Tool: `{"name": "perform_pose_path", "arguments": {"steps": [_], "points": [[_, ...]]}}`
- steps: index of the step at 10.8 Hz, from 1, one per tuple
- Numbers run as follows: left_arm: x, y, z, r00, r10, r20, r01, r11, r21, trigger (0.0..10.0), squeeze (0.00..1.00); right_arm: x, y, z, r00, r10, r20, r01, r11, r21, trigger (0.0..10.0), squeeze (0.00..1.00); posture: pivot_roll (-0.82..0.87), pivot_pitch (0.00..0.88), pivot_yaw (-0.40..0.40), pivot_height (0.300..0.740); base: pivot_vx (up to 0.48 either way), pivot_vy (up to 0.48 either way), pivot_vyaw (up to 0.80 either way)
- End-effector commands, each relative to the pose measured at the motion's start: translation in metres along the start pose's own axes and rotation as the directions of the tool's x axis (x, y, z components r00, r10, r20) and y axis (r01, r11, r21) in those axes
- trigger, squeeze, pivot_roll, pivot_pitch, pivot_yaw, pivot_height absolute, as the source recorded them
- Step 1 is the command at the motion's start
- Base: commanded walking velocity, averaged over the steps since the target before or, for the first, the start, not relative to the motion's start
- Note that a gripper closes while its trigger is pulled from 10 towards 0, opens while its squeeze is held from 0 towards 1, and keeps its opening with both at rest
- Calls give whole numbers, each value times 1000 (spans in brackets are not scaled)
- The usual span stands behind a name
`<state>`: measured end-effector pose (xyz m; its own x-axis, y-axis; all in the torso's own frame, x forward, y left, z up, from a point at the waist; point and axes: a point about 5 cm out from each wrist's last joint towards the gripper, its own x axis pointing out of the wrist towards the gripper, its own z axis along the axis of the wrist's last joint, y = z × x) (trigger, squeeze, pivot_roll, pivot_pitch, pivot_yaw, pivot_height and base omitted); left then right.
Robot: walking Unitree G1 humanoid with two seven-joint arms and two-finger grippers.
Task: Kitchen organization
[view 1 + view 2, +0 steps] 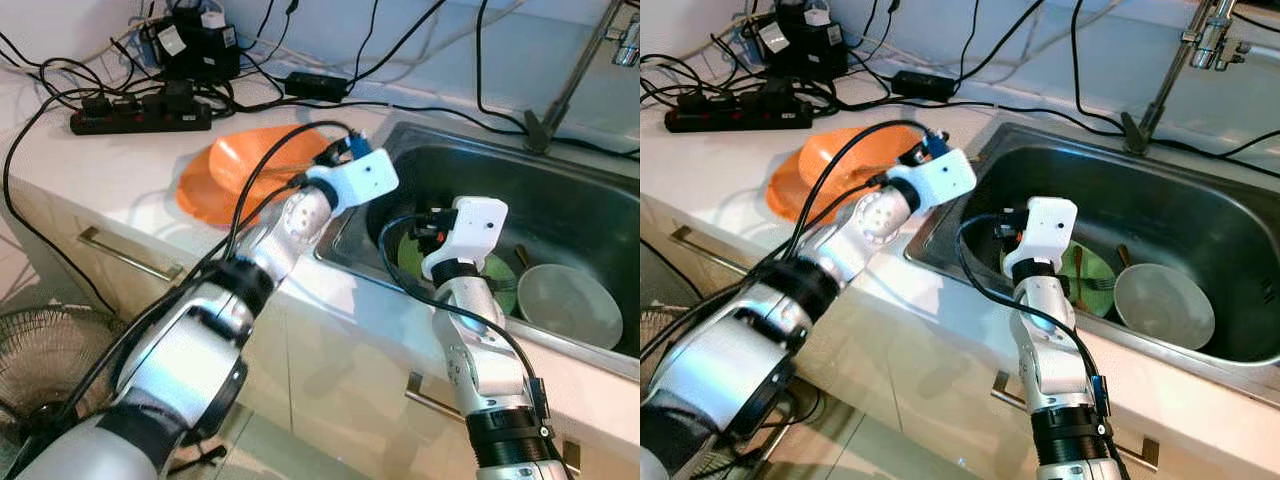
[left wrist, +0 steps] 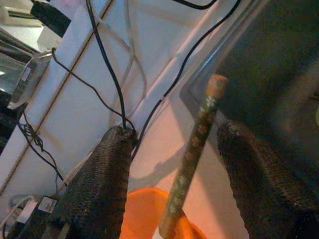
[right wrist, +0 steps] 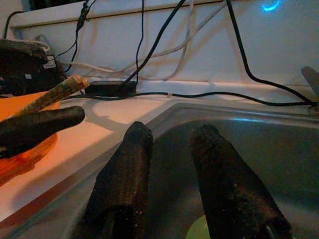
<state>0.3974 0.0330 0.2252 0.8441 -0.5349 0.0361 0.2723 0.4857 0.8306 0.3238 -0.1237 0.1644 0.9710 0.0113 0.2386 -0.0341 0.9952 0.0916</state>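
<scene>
Left gripper (image 2: pixel 172 199), fingers spread w/ a patterned wooden chopstick (image 2: pixel 192 159) standing between them, not clearly pinched, hovers over the glossy orange plates (image 1: pixel 235 170) on the white table (image 1: pixel 110 165), just beside the sink (image 1: pixel 560 190). Right gripper (image 3: pixel 172 184), also spread and empty, hangs over the steel sink above a green plate (image 1: pixel 1090 275) and a grey bowl (image 1: pixel 1162 305). Looks like the sorting step: next prob. close on the chopstick and pick it up, then lift out the smooth, likely slippery dishes.
</scene>
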Motion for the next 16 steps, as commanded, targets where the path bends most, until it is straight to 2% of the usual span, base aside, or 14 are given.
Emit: {"name": "perform_pose_path", "arguments": {"steps": [1, 12, 14, 16], "points": [[3, 0, 6, 1000, -1, 17, 1, 1000, 15, 0, 0, 0, -1, 3, 1000, -7, 6, 7, 1000, 0, 10000, 0, 81, 58, 3, 740, 0, 0, 0], [3, 3, 2, 999, 23, 23, -25, 997, 73, 0, 0, 0, 0, -1, 1000, 6, -7, -6, 1000, 1, 10000, 0, 83, 50, -4, 740, 0, 0, 0], [3, 4, 3, 999, 36, 26, -39, 992, 122, 0, 0, 1, 0, -1, 1000, 6, -8, -6, 1000, 3, 10000, 0, 86, 46, -6, 740, 0, 0, 0], [3, 8, 3, 998, 51, 24, -55, 975, 215, 0, 0, 0, 2, -1, 1000, 8, -8, -8, 1000, 5, 10000, 0, 88, 45, -6, 740, 0, 0, 0]]}}
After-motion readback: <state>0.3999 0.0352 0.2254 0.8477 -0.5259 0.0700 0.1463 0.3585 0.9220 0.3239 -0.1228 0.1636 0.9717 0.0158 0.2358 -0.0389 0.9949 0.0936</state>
